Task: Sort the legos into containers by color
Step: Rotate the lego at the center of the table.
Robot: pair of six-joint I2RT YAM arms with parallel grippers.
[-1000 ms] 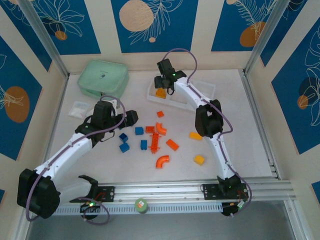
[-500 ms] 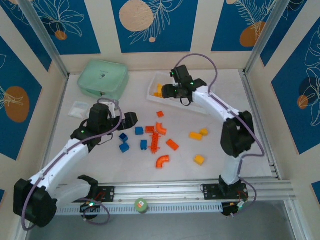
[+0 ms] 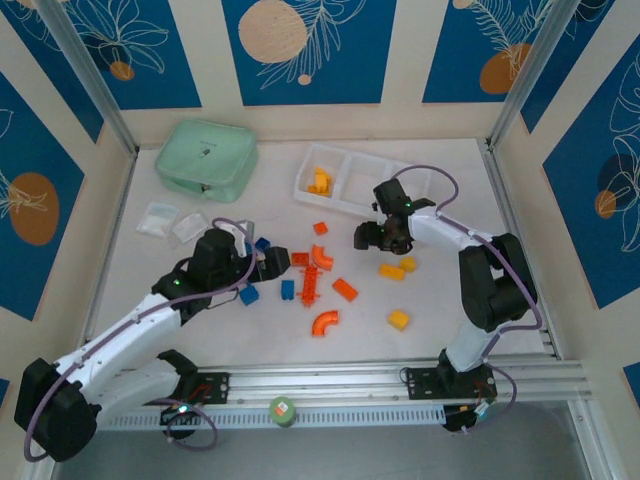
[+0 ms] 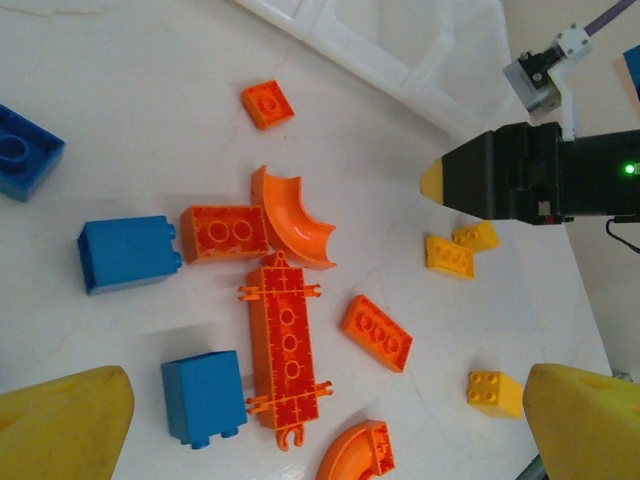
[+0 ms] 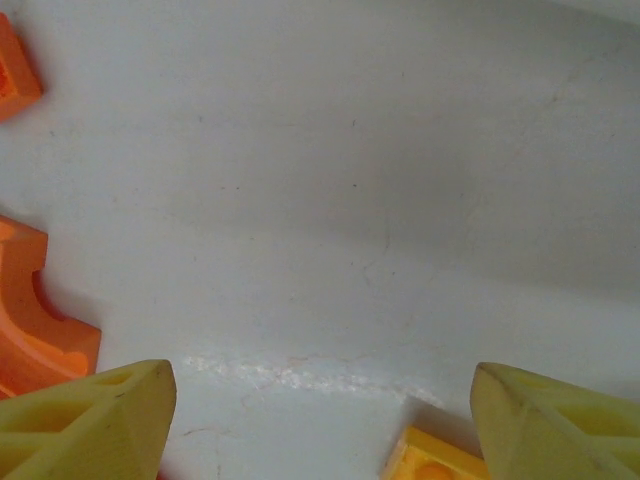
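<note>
left gripper [image 4: 325, 425]: my jaws spread wide, nothing held, orange legos [image 4: 288, 345] below
right gripper [image 5: 320, 420]: wide apart too, empty, over the table [image 5: 330, 180]
tray [image 3: 362, 182]: yellow bricks [image 3: 319, 181] inside

Left arm [image 3: 130, 325] stretched low, forward and right; left gripper [image 3: 268, 262] jaws wide, empty. Right arm [image 3: 490, 285] folded, right gripper [image 3: 366, 238] facing left, jaws wide, empty.

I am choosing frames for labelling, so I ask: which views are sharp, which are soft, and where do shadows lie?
Top external: even light, sharp, only faint shadows. Left wrist: the long red-orange plate looks crisp, no glare. Right wrist: soft focus, yellow fingertips blurred, a broad grey shadow across the table.
</note>
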